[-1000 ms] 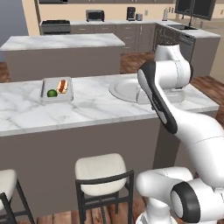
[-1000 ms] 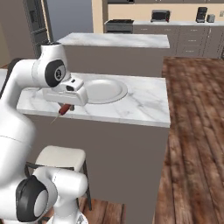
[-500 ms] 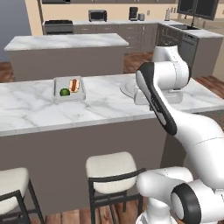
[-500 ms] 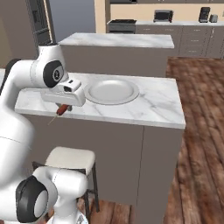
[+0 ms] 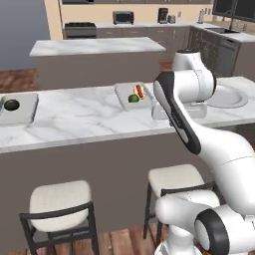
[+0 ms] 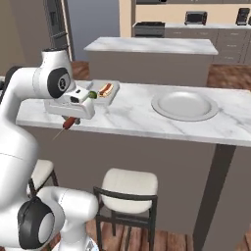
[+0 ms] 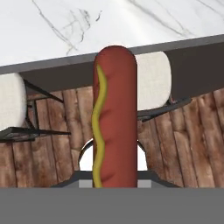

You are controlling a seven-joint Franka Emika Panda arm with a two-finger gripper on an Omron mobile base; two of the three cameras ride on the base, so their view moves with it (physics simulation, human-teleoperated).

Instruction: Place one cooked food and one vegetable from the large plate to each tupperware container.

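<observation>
My gripper (image 6: 69, 122) is shut on a brown sausage (image 7: 114, 118) with a yellow mustard line. It holds the sausage (image 6: 69, 122) just off the counter's front edge, above the floor. One tupperware container (image 6: 101, 93) behind my hand holds a hot dog (image 6: 105, 88) and a green vegetable (image 6: 92, 94); this tray (image 5: 130, 94) sits mid-counter in the left base view. The other tupperware container (image 5: 19, 108) lies far left with one green vegetable (image 5: 11, 104) in it. The large plate (image 6: 185, 105) on the right is bare.
White-cushioned stools (image 6: 128, 184) (image 5: 60, 200) stand under the counter's front edge (image 7: 109, 61). A second marble island (image 5: 94, 47) runs behind, with wall cabinets and appliances beyond it. Wooden floor (image 7: 52, 118) lies below my hand.
The base has driven left, so the whole scene slid right in both base views. The far-left container has come into view. The sausage stays in my shut gripper.
</observation>
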